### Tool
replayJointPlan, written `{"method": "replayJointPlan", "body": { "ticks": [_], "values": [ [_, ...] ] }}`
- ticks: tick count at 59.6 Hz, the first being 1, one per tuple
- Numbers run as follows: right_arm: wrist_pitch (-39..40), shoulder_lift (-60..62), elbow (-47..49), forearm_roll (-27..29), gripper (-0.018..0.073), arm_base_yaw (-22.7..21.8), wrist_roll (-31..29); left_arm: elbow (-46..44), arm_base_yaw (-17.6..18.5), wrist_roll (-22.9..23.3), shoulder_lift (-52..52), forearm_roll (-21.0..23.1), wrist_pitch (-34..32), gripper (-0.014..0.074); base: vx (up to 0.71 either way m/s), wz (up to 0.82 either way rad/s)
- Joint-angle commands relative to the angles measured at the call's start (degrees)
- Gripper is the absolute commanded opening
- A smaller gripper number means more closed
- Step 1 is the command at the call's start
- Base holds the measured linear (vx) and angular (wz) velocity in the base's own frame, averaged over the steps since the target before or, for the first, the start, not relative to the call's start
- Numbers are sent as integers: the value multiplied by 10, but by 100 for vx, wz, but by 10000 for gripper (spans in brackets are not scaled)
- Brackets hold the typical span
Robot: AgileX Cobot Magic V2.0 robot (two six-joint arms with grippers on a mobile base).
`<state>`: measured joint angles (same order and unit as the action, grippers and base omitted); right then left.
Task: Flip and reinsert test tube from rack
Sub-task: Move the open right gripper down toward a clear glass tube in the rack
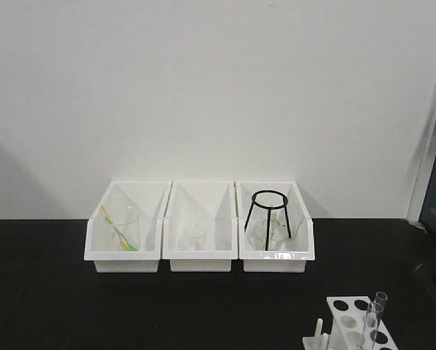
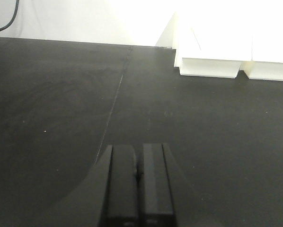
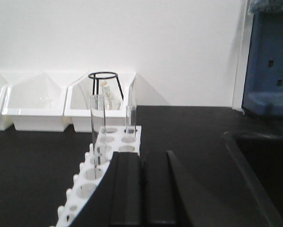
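Observation:
The white rack (image 1: 347,309) stands at the front right of the black table, cut off by the frame's bottom edge. Two clear test tubes stand upright in it, one (image 1: 380,304) behind the other (image 1: 370,321). In the right wrist view the rack (image 3: 114,141) lies just left of and ahead of my right gripper (image 3: 142,154), which is shut and empty. The nearer, taller-looking tube (image 3: 97,128) and the farther tube (image 3: 130,118) stand in different holes. My left gripper (image 2: 139,147) is shut and empty above bare black table, far from the rack.
Three white bins stand in a row at the back wall: the left bin (image 1: 127,259) holds a beaker with yellow-green sticks, the middle bin (image 1: 200,259) a small beaker, the right bin (image 1: 275,261) a black wire tripod (image 1: 267,211) and glassware. A blue object (image 3: 269,61) stands at the far right.

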<state>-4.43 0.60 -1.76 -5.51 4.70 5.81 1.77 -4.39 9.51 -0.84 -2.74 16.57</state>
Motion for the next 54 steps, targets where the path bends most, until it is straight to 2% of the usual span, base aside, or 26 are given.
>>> {"method": "replayJointPlan", "body": {
  "ticks": [1, 9, 24, 40, 54],
  "values": [
    [97, 6, 0, 1, -9, 0, 0, 1, 4, 0, -7, 2, -50, -6, 0, 0],
    [124, 6, 6, 2, -9, 0, 0, 1, 4, 0, -7, 2, -50, -6, 0, 0],
    [65, -16, 84, 1, -9, 0, 0, 1, 4, 0, -7, 2, -50, -6, 0, 0],
    [56, -118, 165, -1, -4, 0, 0, 1, 4, 0, -7, 2, -50, -6, 0, 0],
    [54, -203, 176, -1, 15, 0, 0, 1, 4, 0, -7, 2, -50, -6, 0, 0]
  ]
}}
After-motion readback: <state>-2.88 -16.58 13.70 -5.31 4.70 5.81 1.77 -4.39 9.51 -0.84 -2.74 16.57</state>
